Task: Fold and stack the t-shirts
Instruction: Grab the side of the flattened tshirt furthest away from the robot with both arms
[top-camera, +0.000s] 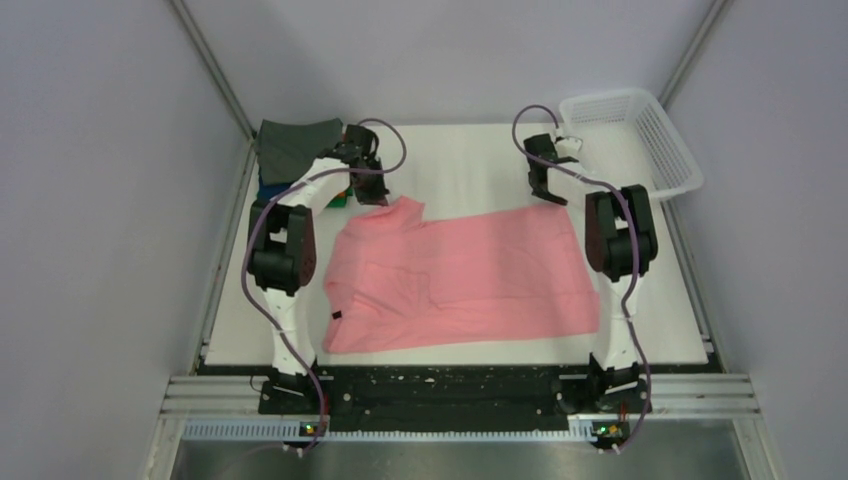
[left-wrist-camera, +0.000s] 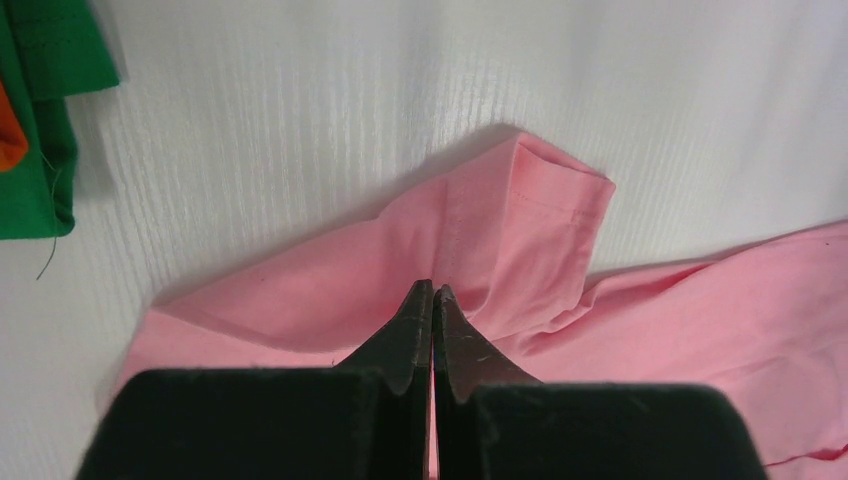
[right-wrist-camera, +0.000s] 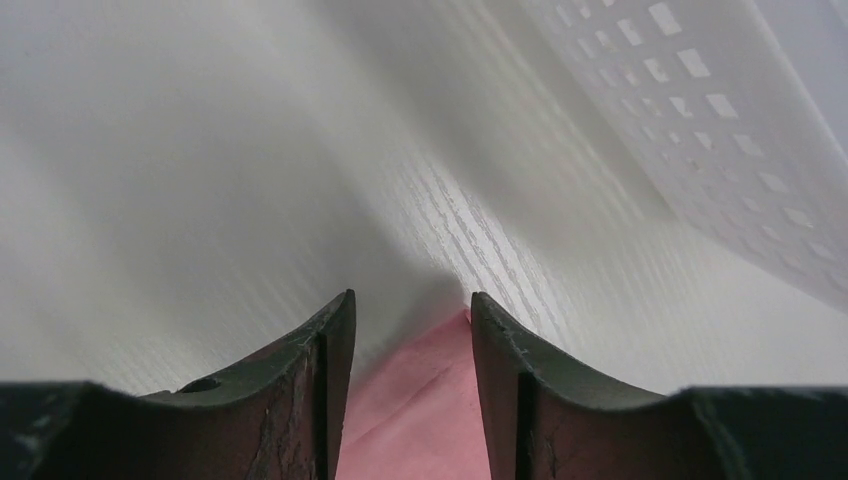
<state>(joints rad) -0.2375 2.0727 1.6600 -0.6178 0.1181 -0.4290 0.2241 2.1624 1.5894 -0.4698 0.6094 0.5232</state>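
From above: the pink t-shirt lies spread mid-table, with the folded stack at the far-left corner. The left gripper is at the far sleeve, the right gripper by the far hem. Left wrist: jaws pinched tight on the sleeve, cloth puckering. Right wrist: jaws apart, the pink corner between them, unclamped. Looks like the first fold; next, the right should close, then both carry that edge over
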